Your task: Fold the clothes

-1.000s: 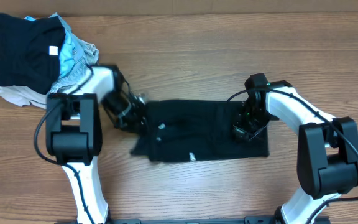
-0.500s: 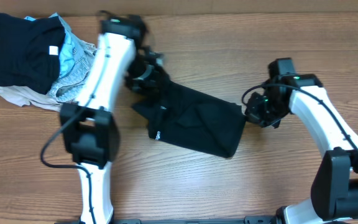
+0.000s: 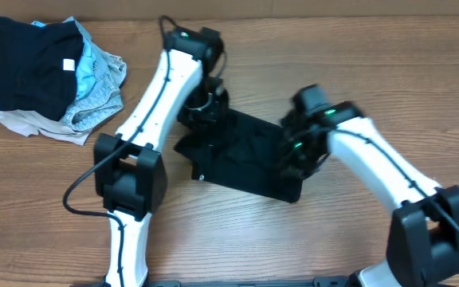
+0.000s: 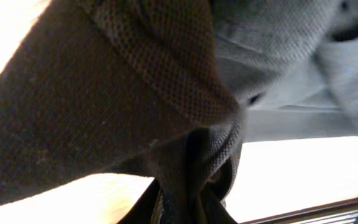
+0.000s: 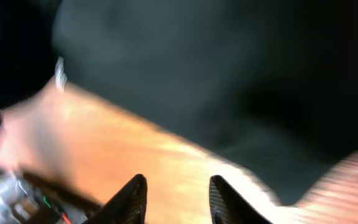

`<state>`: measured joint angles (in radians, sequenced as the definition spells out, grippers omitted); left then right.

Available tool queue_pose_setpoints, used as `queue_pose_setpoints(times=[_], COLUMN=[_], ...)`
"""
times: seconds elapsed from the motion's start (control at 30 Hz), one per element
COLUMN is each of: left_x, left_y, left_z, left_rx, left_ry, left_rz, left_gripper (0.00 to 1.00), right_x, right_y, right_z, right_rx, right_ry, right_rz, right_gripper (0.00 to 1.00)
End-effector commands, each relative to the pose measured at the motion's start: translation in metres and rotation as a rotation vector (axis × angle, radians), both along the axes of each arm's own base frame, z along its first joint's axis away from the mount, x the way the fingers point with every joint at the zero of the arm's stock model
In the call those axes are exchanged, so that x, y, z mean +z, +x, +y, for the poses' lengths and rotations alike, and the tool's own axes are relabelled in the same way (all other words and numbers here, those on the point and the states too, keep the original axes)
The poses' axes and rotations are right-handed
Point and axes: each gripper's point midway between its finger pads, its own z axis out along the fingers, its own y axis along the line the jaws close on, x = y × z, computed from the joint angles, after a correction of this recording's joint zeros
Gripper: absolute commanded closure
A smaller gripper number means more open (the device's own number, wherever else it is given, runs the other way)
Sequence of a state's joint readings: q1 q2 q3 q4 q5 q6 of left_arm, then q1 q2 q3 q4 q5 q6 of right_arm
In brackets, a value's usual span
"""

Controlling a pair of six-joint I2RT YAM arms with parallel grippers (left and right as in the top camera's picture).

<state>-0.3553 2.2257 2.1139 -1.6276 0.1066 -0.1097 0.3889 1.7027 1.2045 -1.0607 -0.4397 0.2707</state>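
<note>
Here the folded black T-shirt (image 3: 249,155) lies askew at the centre of the wooden surface (image 3: 373,72). Its far-left corner is clamped in the left jaws; the left wrist view shows fabric gathered tight between them. The right jaws stand apart and hold nothing, hovering at the shirt's right edge over cloth and bare wood.

The step in hand appears to be shifting or turning the folded shirt without undoing it. To do this well, the left arm (image 3: 166,80) should probably keep the held corner low and pull slowly, since a high lift from one corner would let the layers slide open. The right jaws would best close on, or press down, the right edge before any further pull, so that both ends travel together.

The pile of clothes (image 3: 50,76), black over light blue and beige, lies at the far left, well apart from the shirt.

A second ago the shirt lay as a long strip parallel to the near edge; now it is turned and shorter. The left arm has moved up and a little towards the far side. The right arm (image 3: 373,159), drawn off to the right half a second ago, is back over the cloth. The pile is unchanged.
</note>
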Motion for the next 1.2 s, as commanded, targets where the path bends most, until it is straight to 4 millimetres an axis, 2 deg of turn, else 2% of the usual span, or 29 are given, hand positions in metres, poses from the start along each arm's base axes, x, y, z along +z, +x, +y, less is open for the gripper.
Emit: queue_pose_setpoints(times=[0.0,0.1,0.13,0.2,0.27,0.3,0.37,0.47,0.53,0.57,0.63,0.77,0.87,1.0,1.13,1.17], left_x=[0.008,0.008,0.008,0.008,0.009,0.009,0.009,0.008,0.008,0.008,0.008,0.008,0.008,0.008,0.008,0.008], left_y=[0.006,0.007,0.006,0.006,0.006,0.006,0.006,0.007,0.009,0.01,0.011,0.012,0.012,0.012,0.013,0.013], left_z=[0.018,0.024,0.025,0.027,0.029,0.029,0.029,0.03,0.031,0.031,0.033,0.037,0.039,0.037,0.038,0.038], left_rx=[0.049,0.057,0.059,0.061,0.059,0.06,0.058,0.057,0.06,0.062,0.067,0.078,0.084,0.083,0.085,0.087], left_ry=[0.026,0.026,0.026,0.027,0.028,0.028,0.027,0.025,0.023,0.022,0.022,0.021,0.015,0.002,0.001,0.001], left_rz=[-0.018,-0.012,-0.011,-0.008,-0.004,-0.004,-0.005,-0.009,-0.015,-0.016,-0.018,-0.017,-0.014,-0.012,-0.015,-0.015], left_gripper=[0.85,0.85,0.85,0.85,0.85,0.85,0.85,0.85,0.85,0.85,0.85,0.85,0.85,0.85,0.85,0.85], right_x=[0.002,0.011,0.016,0.024,0.027,0.028,0.024,0.011,0.0,-0.003,-0.006,-0.01,-0.011,-0.002,0.001,0.0], right_y=[-0.01,0.001,0.009,0.029,0.048,0.055,0.063,0.068,0.068,0.067,0.063,0.058,0.05,0.034,0.014,0.009], right_z=[0.028,0.035,0.031,0.009,-0.023,-0.036,-0.061,-0.092,-0.101,-0.098,-0.077,-0.048,-0.028,0.01,0.047,0.055], right_rx=[0.21,0.21,0.172,0.041,-0.129,-0.171,-0.234,-0.278,-0.273,-0.24,-0.135,-0.027,0.026,0.118,0.224,0.255], right_ry=[-0.003,0.001,-0.013,-0.09,-0.174,-0.179,-0.192,-0.212,-0.212,-0.181,-0.061,0.039,0.06,0.162,0.198,0.19], right_rz=[-0.109,-0.171,-0.189,-0.217,-0.217,-0.214,-0.195,-0.16,-0.136,-0.128,-0.119,-0.113,-0.106,-0.094,-0.101,-0.112], right_gripper=[0.6,0.58,0.58,0.62,0.65,0.59,0.38,0.36,0.36,0.37,0.44,0.48,0.74,0.94,0.96,0.92])
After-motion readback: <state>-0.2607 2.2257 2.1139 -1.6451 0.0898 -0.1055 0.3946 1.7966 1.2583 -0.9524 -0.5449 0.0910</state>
